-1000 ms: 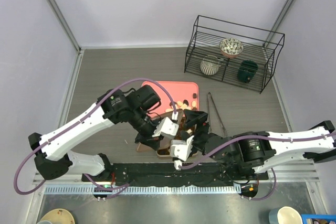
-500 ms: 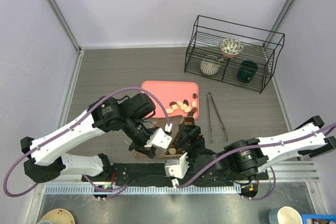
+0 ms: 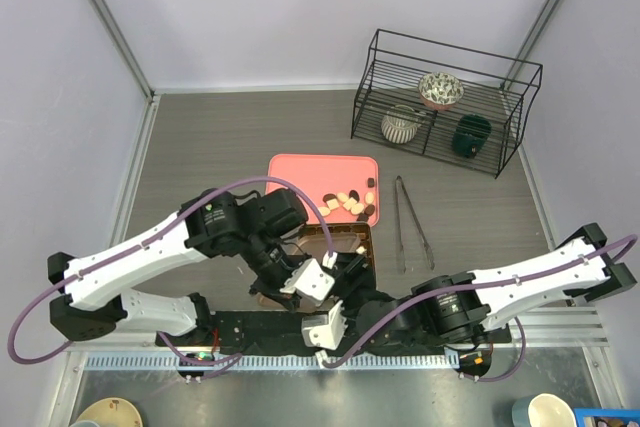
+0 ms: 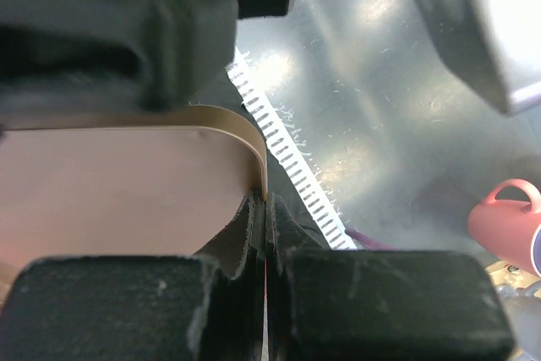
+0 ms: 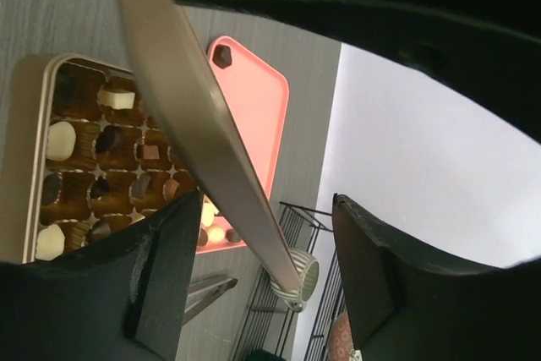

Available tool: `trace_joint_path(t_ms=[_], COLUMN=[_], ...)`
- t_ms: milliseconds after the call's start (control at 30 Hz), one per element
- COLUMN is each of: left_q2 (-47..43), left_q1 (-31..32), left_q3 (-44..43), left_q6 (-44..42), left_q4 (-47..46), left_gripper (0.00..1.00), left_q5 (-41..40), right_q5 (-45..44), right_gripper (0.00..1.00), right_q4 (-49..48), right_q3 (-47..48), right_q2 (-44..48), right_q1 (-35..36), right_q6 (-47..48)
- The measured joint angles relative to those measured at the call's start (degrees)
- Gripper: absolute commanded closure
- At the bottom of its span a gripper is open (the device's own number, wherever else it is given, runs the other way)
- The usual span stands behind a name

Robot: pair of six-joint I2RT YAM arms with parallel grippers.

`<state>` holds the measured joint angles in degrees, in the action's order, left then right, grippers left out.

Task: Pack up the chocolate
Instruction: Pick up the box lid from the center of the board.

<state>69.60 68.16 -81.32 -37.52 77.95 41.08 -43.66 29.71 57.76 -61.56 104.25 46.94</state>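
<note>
A grey wood-grain table (image 3: 220,147) is spreading across the scene, and pale lilac walls (image 3: 300,7) are closing it in from 9 to 3 o'clock. Aluminium posts (image 3: 105,17) are slanting in at 10 and 2 o'clock. A black wire rack (image 3: 505,117) is standing at 2 o'clock. Soft light is glinting off the shiny grey floor (image 3: 400,402) at 6 o'clock.

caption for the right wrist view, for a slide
Open right gripper framing the edge-on tan lid, chocolate in the gridded box beyond.
</note>
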Motion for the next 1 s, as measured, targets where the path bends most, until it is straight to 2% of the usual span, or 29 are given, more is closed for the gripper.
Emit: trace_joint_path(t_ms=[100,300,400,433,500,667,833,900,967,1000], left_q2=[0.1,0.1,0.1,0.1,0.1,-0.7,-4.3,-6.9,-10.6,-12.4], left_q1=[0.9,2.6,3.7,4.1,4.8,5.3,5.7,4.7,0.8,-1.9], left_q3=[-0.5,-2.0,-2.1,-2.2,-2.1,-3.3,-8.1,-9.5,-9.6,-8.9], left_q6=[0.0,0.9,1.0,1.0,0.9,-1.3,-4.4,-5.2,-7.1,-7.9], left_q4=[0.0,0.0,0.1,0.2,0.5,2.4,3.5,2.1,-2.3,-6.2], left_gripper=[1.00,1.00,1.00,1.00,1.00,0.97,0.90,0.82,0.60,0.54], left_q5=[-0.2,-0.9,-1.9,-2.3,-3.9,-9.0,-20.1,-26.0,-39.1,-46.1], right_q5=[1.4,3.0,3.6,3.8,4.2,5.4,4.1,3.7,6.0,7.4], right_gripper=[0.40,0.59,0.73,0.84,0.99,0.99,0.99,0.99,0.99,0.99], right_q4=[-1.4,-3.1,-4.0,-4.2,-4.3,-1.4,4.0,6.2,9.0,9.7], right_q3=[-1.2,-1.8,-1.8,-1.8,-1.8,-0.1,7.9,12.3,17.0,18.9], right_q2=[-0.9,-2.1,-2.8,-3.2,-4.0,-6.5,-8.8,-9.9,-10.9,-11.1], right_q1=[0.0,0.0,0.0,-0.1,-0.1,-0.3,-1.2,-1.9,-1.9,-1.4], right_q6=[0.0,-0.3,-0.6,-0.8,-1.1,-4.0,-10.4,-14.7,-20.6,-24.0])
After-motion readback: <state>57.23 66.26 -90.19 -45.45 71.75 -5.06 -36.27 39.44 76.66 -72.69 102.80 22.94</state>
